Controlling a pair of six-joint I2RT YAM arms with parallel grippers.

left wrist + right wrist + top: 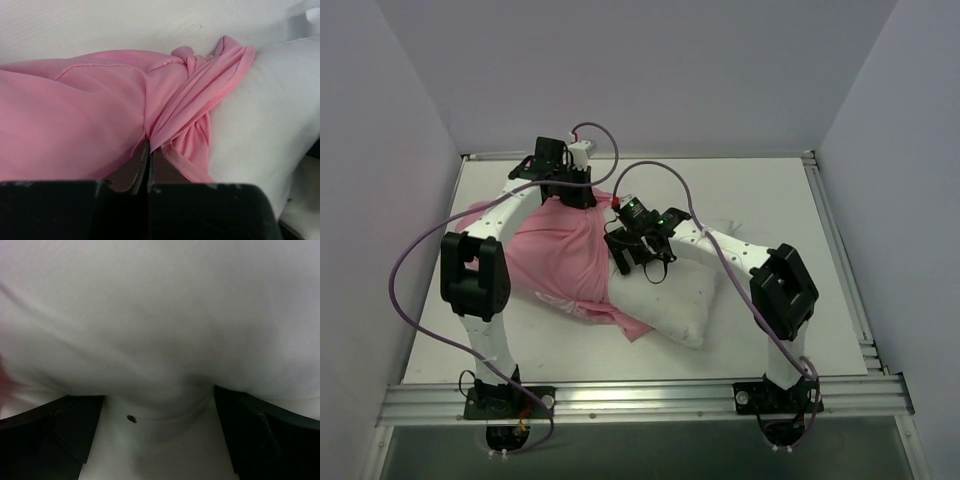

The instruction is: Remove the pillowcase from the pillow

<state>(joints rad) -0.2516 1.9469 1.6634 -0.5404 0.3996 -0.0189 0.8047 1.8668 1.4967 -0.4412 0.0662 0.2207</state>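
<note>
The pink pillowcase (555, 255) lies bunched over the left part of the off-white pillow (675, 300) in the middle of the table. My left gripper (582, 197) is at the case's far edge, shut on a gathered fold of the pillowcase (75, 135). That fold runs from its tips (150, 145) over the bare pillow (270, 110). My right gripper (638, 262) is over the pillow's exposed top, beside the case's edge. It (159, 420) stands open, fingers wide apart, with the white pillow (160, 315) bulging between and beyond them, and it holds nothing.
The white table (760, 190) is walled in by pale panels at the back and both sides. A metal rail (640, 400) runs along the near edge by the arm bases. Purple cables (405, 270) loop from both arms.
</note>
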